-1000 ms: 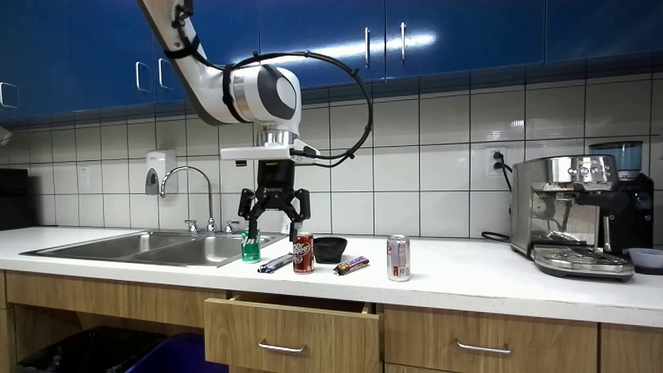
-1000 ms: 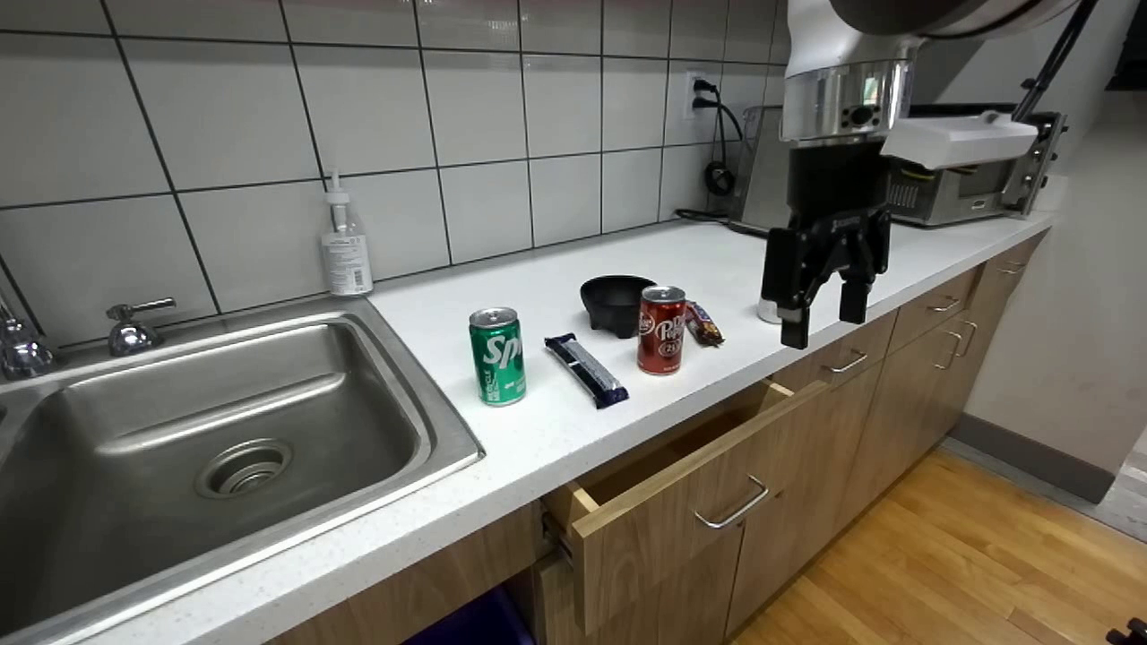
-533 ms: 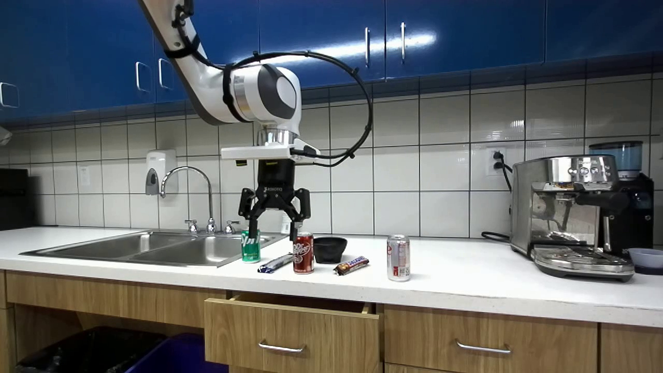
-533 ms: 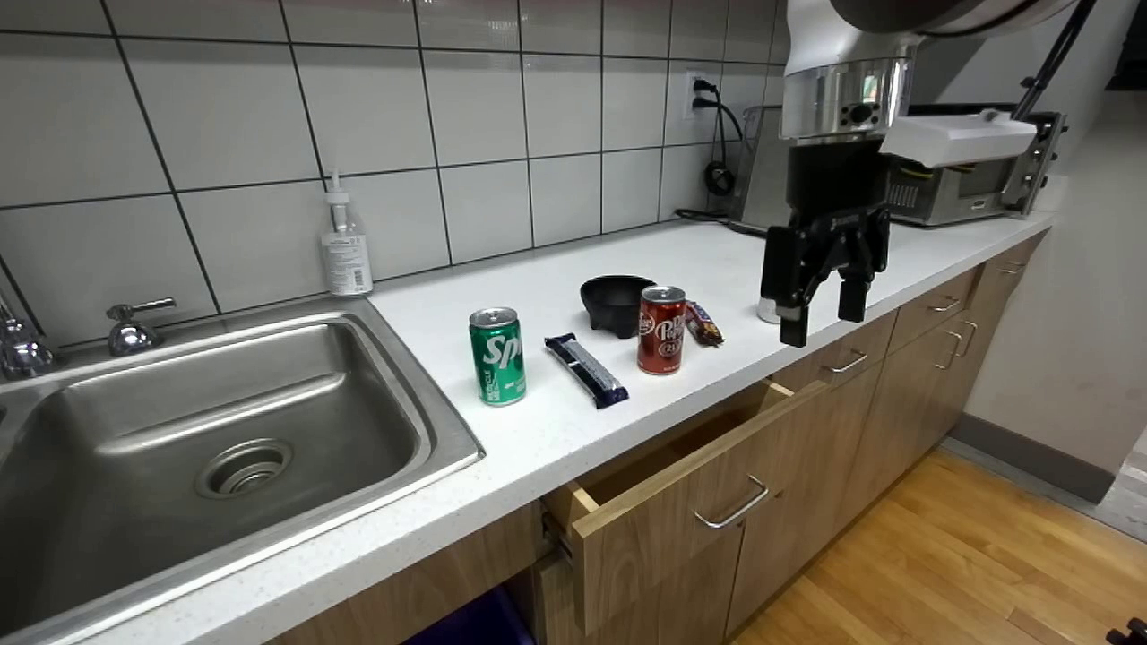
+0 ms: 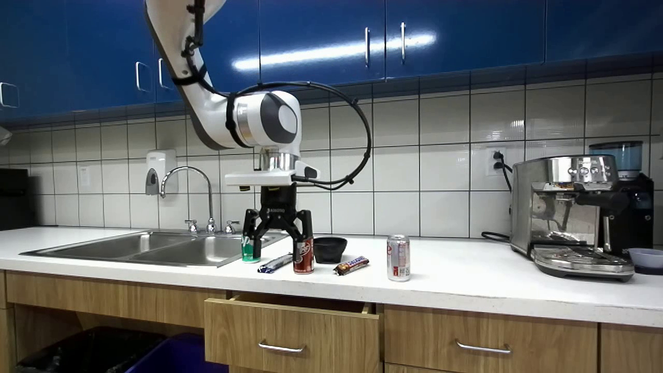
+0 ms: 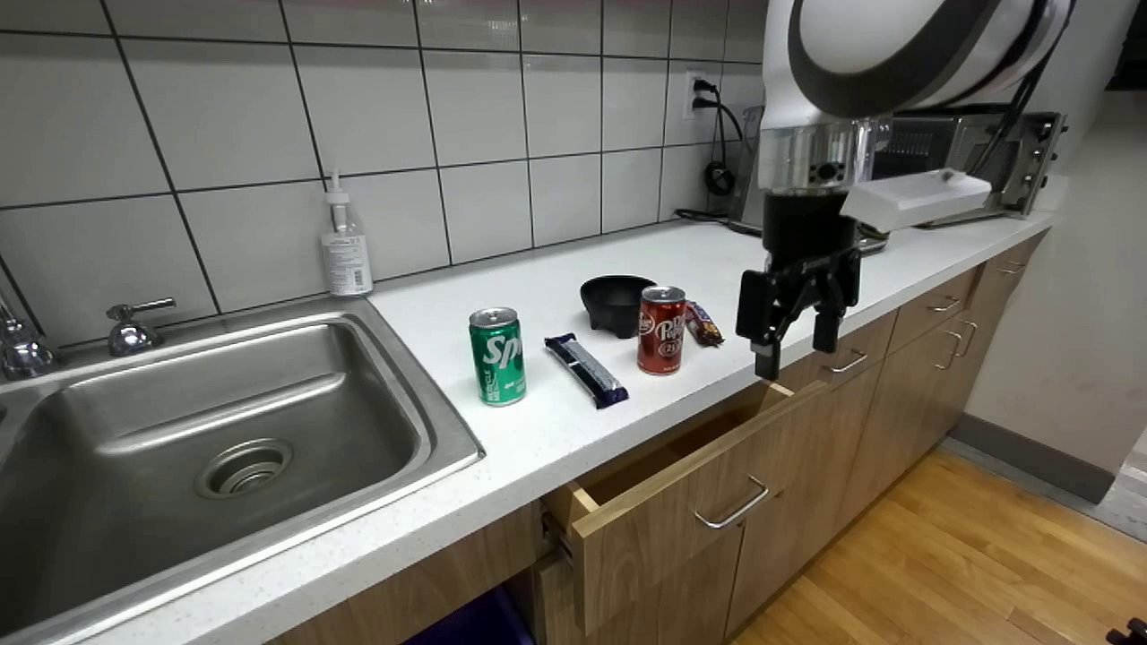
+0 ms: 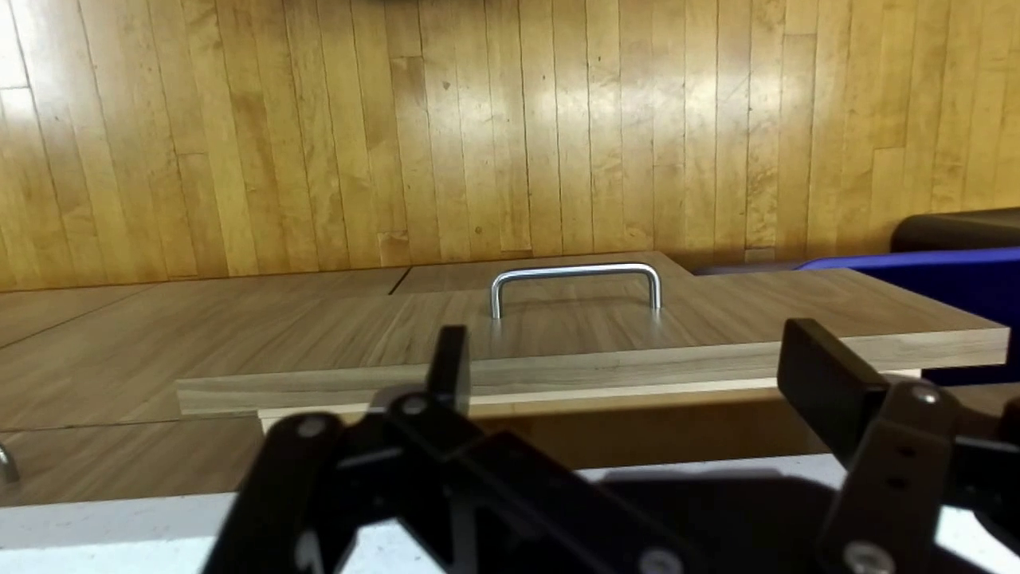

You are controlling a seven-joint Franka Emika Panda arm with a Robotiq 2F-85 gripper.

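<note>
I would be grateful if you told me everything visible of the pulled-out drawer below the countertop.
The drawer has a flat, brown, wood-grained front with a paler top edge; it looks like wood or laminate. A shiny, metallic-looking bar handle is fixed to the front, running horizontally. The drawer sits level and partly pulled out, directly beneath the white countertop. Its inside shows only in part, so its contents cannot be fully judged. The open tool hangs higher, with no contact visible.

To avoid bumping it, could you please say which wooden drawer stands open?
The brown wooden drawer below the black gripper; it juts out, while neighbouring drawers sit flush.
</note>
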